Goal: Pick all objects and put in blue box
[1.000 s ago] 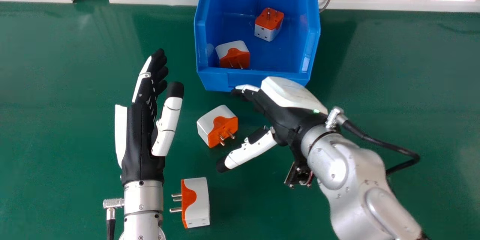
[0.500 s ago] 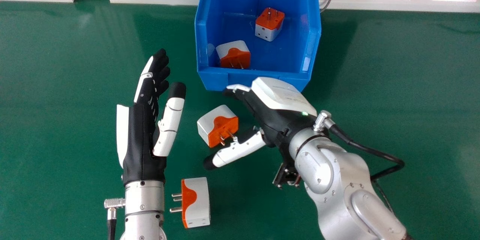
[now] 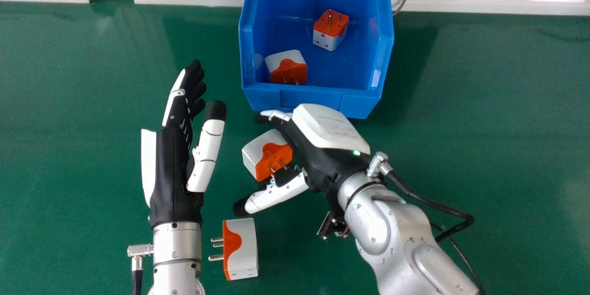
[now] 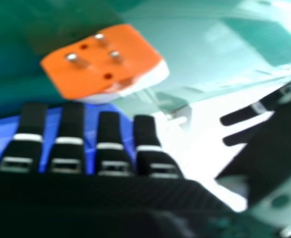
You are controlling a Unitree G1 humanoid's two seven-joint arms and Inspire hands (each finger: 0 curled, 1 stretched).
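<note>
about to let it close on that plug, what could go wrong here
The right hand's thumb lies beside the pins of the nearer-box plug, so closing might catch them and twist it. Its fingers are close to the blue box's front, so they could bump it.

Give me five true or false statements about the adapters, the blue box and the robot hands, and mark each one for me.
1. A front adapter and a rear adapter lie in the blue box. True.
2. Three adapters lie outside the box on the green table. False: two do, the middle adapter and the near adapter.
3. The left robot hand is open and empty. True.
4. The right robot hand is clenched round the near adapter. False: it is open, close to the middle adapter.
5. The near adapter's prongs point toward the head view's left. True.
</note>
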